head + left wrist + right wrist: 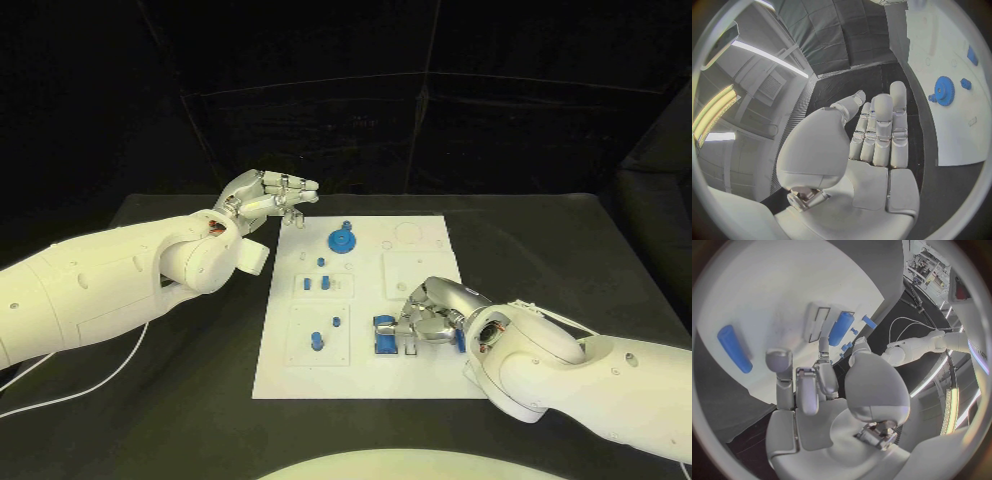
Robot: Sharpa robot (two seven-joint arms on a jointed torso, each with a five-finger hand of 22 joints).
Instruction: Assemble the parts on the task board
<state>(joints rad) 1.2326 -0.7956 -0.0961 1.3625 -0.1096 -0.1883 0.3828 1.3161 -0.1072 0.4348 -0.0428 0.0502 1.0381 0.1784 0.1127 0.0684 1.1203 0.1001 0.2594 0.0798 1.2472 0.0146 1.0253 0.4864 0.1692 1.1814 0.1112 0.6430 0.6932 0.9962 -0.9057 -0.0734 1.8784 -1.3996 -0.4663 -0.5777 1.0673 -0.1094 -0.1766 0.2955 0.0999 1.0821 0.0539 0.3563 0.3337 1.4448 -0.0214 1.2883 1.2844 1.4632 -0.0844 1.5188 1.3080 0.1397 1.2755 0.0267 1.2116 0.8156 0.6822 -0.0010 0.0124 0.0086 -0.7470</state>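
Observation:
The white task board lies in the middle of the table. My right hand hovers well above its near right part, fingers curled toward a long blue block. In the right wrist view that block lies beside a rectangular recess, between a fingertip and the thumb; whether they grip it I cannot tell. Another long blue piece lies flat on the board. My left hand hovers off the board's far left corner, its fingers straight and holding nothing. A blue gear stands nearby.
Small blue pegs stand in the board's left column, and two more sit lower down. A white cable trails over the black table at the near left. Bare table lies on both sides of the board.

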